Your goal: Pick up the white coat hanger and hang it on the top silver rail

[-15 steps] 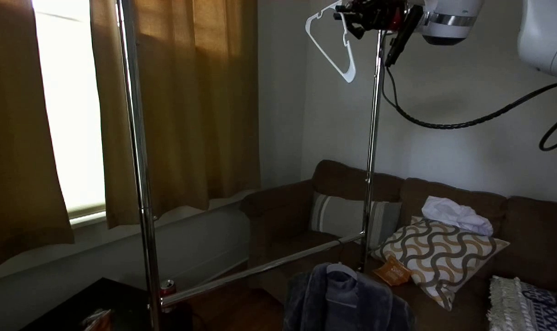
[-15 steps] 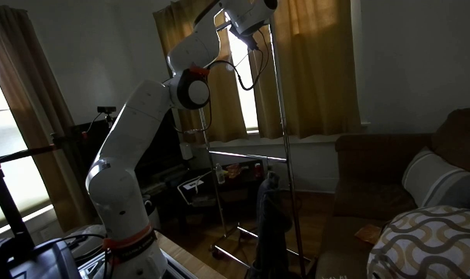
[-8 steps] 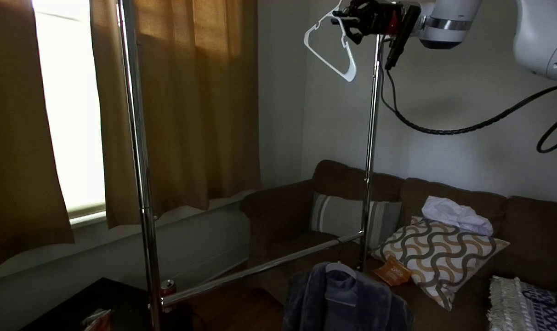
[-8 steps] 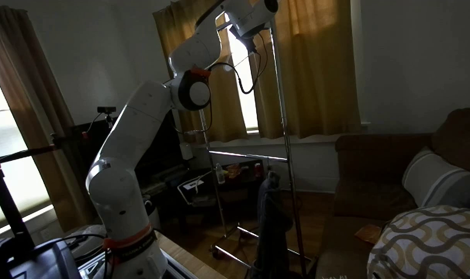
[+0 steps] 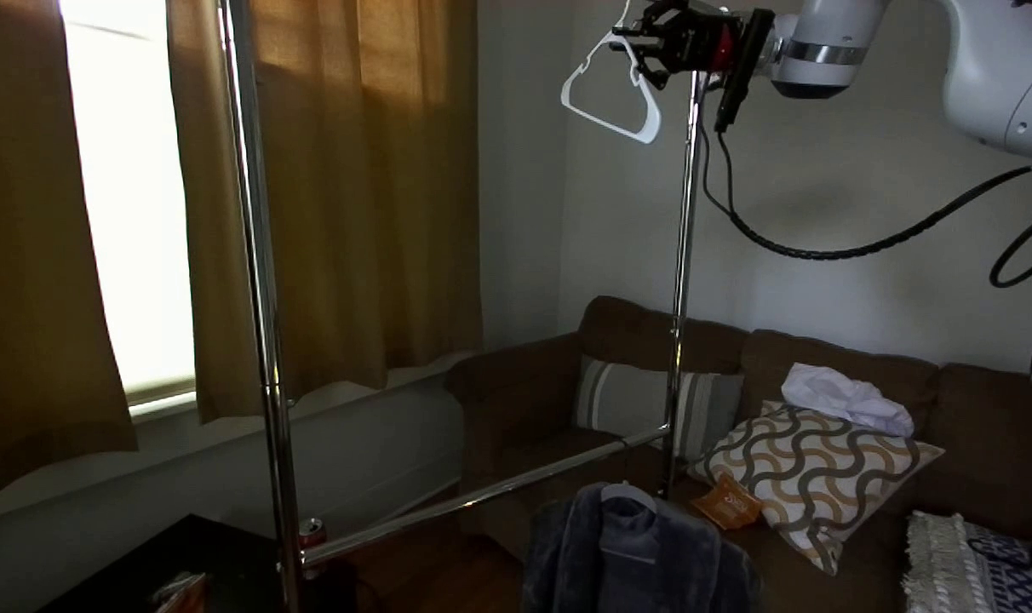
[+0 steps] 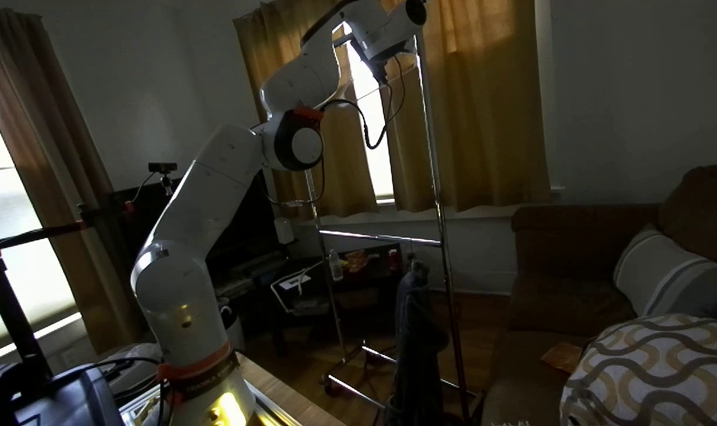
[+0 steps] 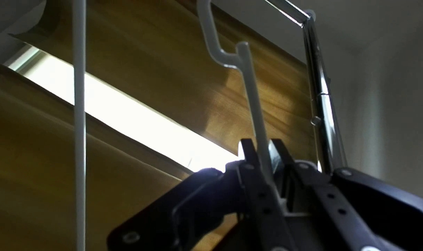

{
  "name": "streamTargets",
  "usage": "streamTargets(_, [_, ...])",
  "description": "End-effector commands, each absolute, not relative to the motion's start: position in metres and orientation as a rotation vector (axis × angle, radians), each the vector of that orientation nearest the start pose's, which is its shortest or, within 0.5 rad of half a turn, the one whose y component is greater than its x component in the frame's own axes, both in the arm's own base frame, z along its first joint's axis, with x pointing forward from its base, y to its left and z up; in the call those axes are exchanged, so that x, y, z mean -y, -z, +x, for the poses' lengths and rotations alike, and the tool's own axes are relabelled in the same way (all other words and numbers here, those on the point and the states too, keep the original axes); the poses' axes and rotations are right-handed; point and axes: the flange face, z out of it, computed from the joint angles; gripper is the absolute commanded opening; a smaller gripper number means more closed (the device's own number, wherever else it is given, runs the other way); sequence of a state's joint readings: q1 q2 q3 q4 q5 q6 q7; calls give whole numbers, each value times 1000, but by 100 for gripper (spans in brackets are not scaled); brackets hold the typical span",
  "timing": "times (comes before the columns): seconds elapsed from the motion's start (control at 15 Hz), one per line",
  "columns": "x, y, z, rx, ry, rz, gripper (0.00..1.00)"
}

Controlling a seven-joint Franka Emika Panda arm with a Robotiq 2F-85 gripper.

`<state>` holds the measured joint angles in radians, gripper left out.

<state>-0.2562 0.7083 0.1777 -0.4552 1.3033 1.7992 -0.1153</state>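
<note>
Garment rack (image 5: 259, 255): silver, with two tall poles and a lower crossbar (image 5: 482, 496).

Top silver rail (image 7: 287, 9): it meets a pole at the upper right of the wrist view. The section I can see carries nothing.

Robe (image 5: 644, 553): dark, hanging from the lower crossbar in both exterior views.

White coat hanger (image 7: 254, 101): raised in the air near one pole. In an exterior view its hook points upward and is cut off by the picture's edge, so I cannot tell whether it reaches the rail. Handling, by my judgement: light, stiff with a little spring, not fragile, but slick and likely to pivot in a narrow grip. Recommended hold: one sloping shoulder, close to the hook's base, leaving the hook free to pass over the rail.

Gripper (image 7: 262, 148): I have it pinching such a shoulder, one fingertip (image 7: 249, 152) on each side.
</note>
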Motion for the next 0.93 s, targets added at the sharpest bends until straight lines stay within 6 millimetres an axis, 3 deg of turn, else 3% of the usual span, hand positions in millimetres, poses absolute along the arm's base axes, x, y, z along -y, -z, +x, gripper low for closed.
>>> streamTargets(0.0, [55,-776,697,26,714,-1670,4])
streamTargets(0.4, [56,-764,703,-42,630,-1677,4])
streamTargets(0.47, [55,-762,704,-49,618,-1682,40])
streamTargets(0.53, [55,-761,705,-56,609,-1670,41])
streamTargets(0.8, [47,-763,703,-31,606,-1685,70])
streamTargets(0.87, [46,-764,702,-4,617,-1674,72])
